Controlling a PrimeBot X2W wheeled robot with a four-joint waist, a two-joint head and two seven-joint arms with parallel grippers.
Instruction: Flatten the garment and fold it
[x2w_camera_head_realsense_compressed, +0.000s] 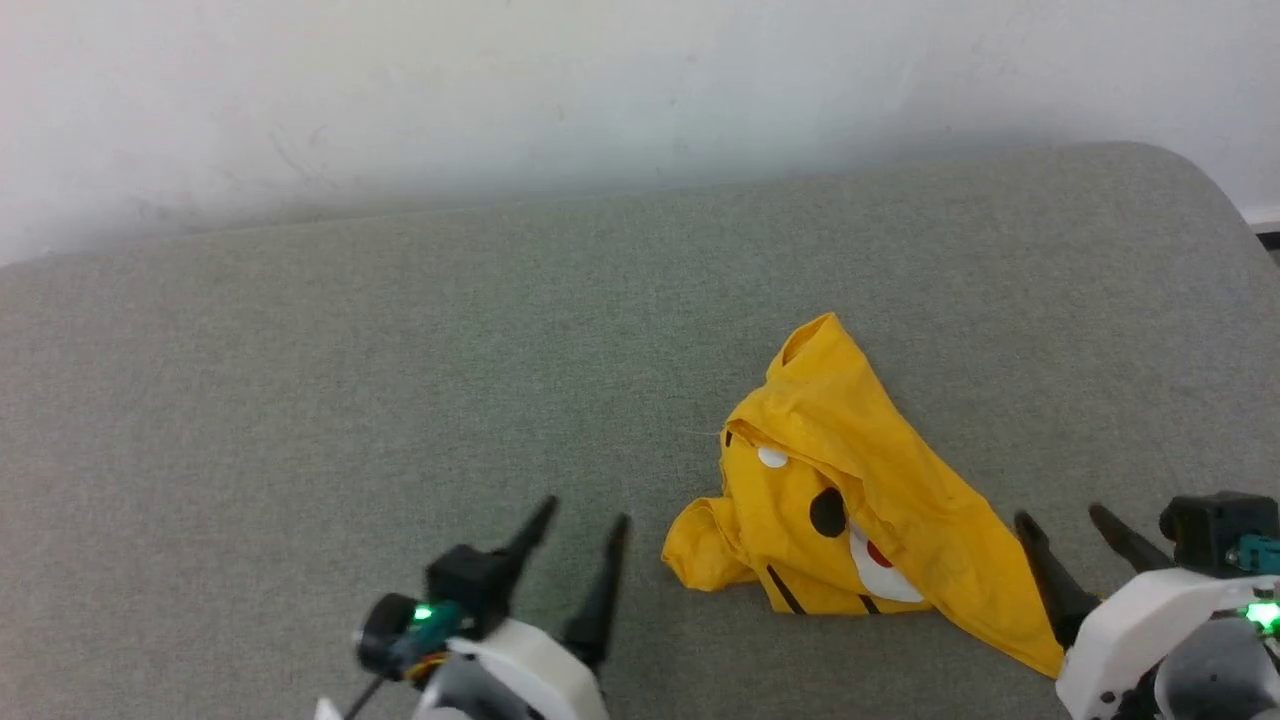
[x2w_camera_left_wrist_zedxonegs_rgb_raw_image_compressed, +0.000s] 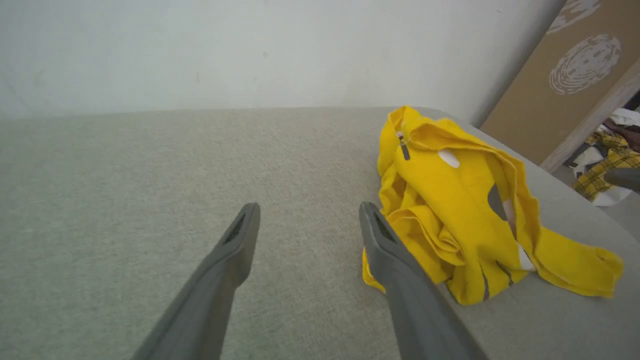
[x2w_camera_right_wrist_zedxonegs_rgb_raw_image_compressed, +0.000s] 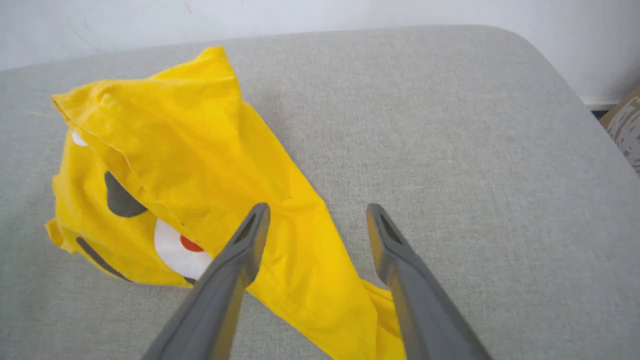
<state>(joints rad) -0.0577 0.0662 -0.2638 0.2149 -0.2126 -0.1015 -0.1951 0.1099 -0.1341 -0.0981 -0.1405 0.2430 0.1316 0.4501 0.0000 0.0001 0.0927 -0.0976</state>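
Grey cushion (x2w_camera_head_realsense_compressed: 300, 420) below, both sets of jaws wide and empty. Right gripper (x2w_camera_head_realsense_compressed: 1058, 514) hovers over the near tail of the garment (x2w_camera_head_realsense_compressed: 850, 470); left gripper (x2w_camera_head_realsense_compressed: 585, 510) sits just beside its bunched edge. Beyond the fingertips the cloth heaps up crumpled. Pinch here and several layers could come together, dragging the heap instead of opening it.

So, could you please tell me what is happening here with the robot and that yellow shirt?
The robot is working on a yellow T-shirt, which lies crumpled in a heap on the grey padded surface, not yet flattened or folded. Both pincers are open and hold nothing. The right pincer is at the shirt's trailing corner on the robot's right, with its fingers spread. The left pincer is beside the heap on its left.
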